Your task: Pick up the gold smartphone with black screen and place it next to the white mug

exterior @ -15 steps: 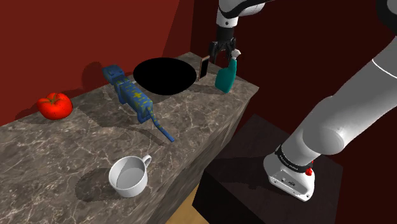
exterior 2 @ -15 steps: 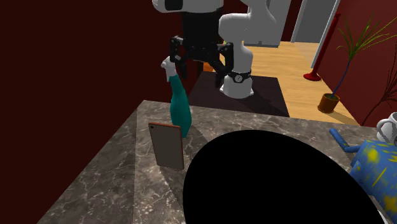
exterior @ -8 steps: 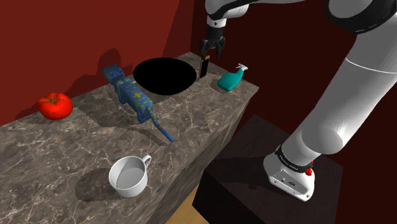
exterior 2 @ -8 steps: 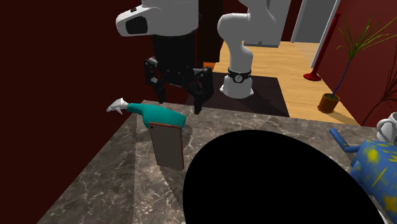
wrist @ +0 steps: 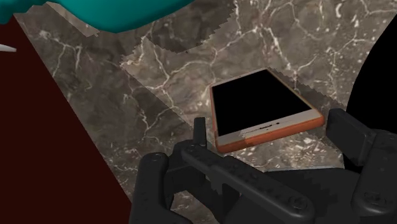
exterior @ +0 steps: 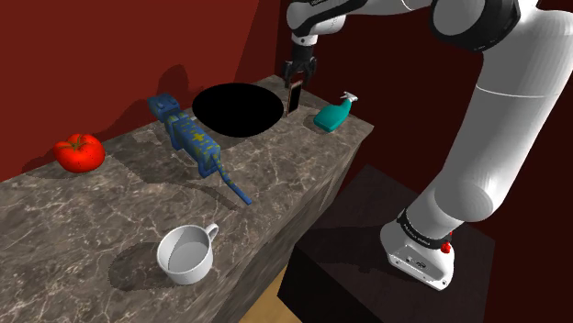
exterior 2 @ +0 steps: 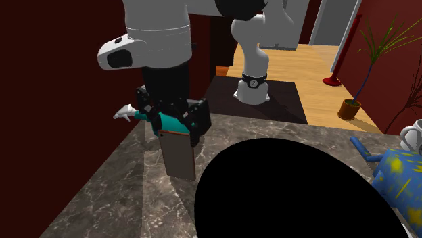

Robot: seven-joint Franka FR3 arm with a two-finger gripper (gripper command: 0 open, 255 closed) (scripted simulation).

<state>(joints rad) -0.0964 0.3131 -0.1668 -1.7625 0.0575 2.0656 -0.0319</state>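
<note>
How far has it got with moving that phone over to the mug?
Only the approach looks done. In hand: the open jaws straddle the top of the smartphone, which stands upright on the counter, not yet gripped. Left: close, lift, carry it to the counter's other end and set it beside the white mug.

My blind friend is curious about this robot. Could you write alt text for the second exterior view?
A black end effector, fingers open, hangs at the top edge of a gold-brown smartphone standing upright on a dark marble counter. A teal spray bottle lies on its side just behind, and a large round black area sits beside the phone.
</note>
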